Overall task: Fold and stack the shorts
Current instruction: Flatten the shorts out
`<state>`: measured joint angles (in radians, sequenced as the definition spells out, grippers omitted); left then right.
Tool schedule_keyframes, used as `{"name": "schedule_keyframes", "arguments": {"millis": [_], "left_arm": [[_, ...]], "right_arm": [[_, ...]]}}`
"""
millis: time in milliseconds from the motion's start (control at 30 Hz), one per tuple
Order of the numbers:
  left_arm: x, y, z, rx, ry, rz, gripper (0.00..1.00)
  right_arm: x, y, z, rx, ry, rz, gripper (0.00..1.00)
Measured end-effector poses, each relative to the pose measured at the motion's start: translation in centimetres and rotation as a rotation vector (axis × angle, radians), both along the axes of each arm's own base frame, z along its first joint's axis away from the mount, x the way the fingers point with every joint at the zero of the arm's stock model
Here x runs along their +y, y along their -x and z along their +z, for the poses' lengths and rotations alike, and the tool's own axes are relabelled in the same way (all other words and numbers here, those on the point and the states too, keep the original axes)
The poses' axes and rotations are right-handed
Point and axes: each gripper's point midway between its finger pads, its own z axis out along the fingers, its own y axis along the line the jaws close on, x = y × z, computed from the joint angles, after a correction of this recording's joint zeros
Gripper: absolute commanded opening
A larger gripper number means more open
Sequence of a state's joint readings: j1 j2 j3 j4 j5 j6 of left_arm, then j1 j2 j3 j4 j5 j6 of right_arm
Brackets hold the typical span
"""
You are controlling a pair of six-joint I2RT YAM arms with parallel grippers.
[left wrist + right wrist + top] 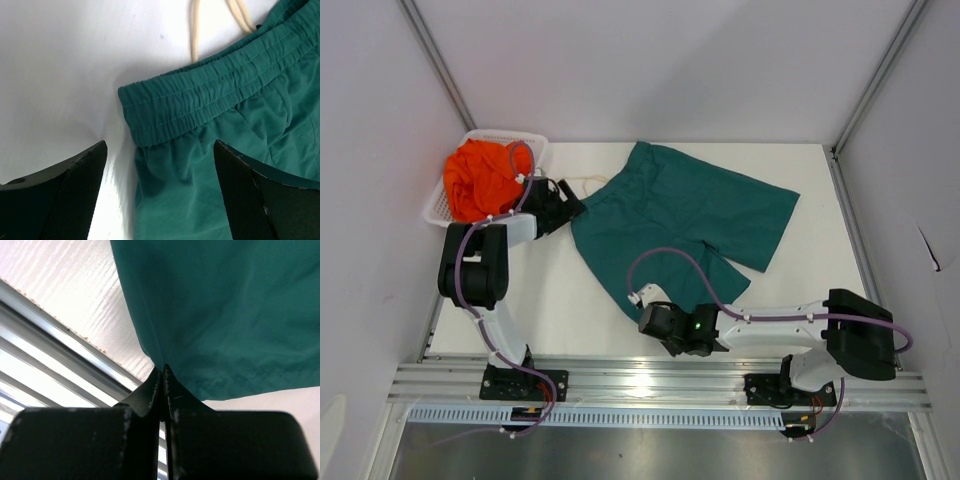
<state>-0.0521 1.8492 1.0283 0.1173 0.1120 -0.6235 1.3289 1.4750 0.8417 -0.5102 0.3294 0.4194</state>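
Green shorts point(690, 215) could slip from the right tool point(162, 370), clamped on a mere sliver of hem point(215, 387), while the left tool point(160, 150) stands apart.

green shorts point(690, 215): flat, leg hem pinched in right pincer point(162, 371), waistband corner between left pincer point(570, 207) tips
orange shorts point(480, 180): bunched up, just left of left pincer

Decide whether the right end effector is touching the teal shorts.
Touching. The right wrist view shows the right end effector shut, pinching the hem corner of the teal shorts, with no gap between them.
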Motion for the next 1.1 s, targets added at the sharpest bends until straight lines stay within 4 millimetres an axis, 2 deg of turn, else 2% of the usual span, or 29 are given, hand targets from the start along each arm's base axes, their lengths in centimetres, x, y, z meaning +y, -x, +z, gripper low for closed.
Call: {"name": "schedule_keyframes", "arguments": {"millis": [200,367,400,433,467,533,567,633,767,900,1100], "left_arm": [[0.0,0.3,-0.3,0.023,0.015,0.023,0.82],[0.2,0.3,-0.5,0.037,0.029,0.062,0.68],[0.2,0.2,-0.6,0.04,0.036,0.072,0.58],[0.2,0.0,-0.7,0.042,0.04,0.078,0.53],[0.2,-0.2,-0.7,0.045,0.044,0.083,0.41],[0.0,-0.7,-0.9,0.048,0.051,0.094,0.27],[0.0,-0.9,-0.9,0.05,0.045,0.097,0.14],[0.0,-1.0,-0.9,0.055,0.044,0.102,0.01],[0.2,-1.0,-0.8,0.072,0.016,0.11,0.0],[0.9,-0.1,-0.8,0.13,-0.049,0.119,0.0],[2.3,0.0,1.5,0.195,-0.176,0.11,0.01]], "right_arm": [[-0.2,0.1,0.1,0.01,-0.024,-0.001,0.0],[-0.1,0.2,0.5,0.014,-0.041,0.001,0.0],[-0.1,0.2,0.6,0.015,-0.045,0.003,0.0],[0.0,0.2,0.7,0.014,-0.05,0.003,0.0],[0.0,0.3,0.9,0.015,-0.054,0.005,0.0],[0.1,0.4,1.2,0.013,-0.065,0.011,0.0],[0.2,0.6,1.4,0.013,-0.072,0.019,0.0],[0.4,1.0,1.7,0.012,-0.082,0.036,0.0],[1.0,2.4,2.6,0.008,-0.115,0.1,0.0],[1.0,3.7,3.3,0.009,-0.145,0.152,0.0],[0.9,3.7,4.6,-0.006,-0.195,0.154,0.0]]}}
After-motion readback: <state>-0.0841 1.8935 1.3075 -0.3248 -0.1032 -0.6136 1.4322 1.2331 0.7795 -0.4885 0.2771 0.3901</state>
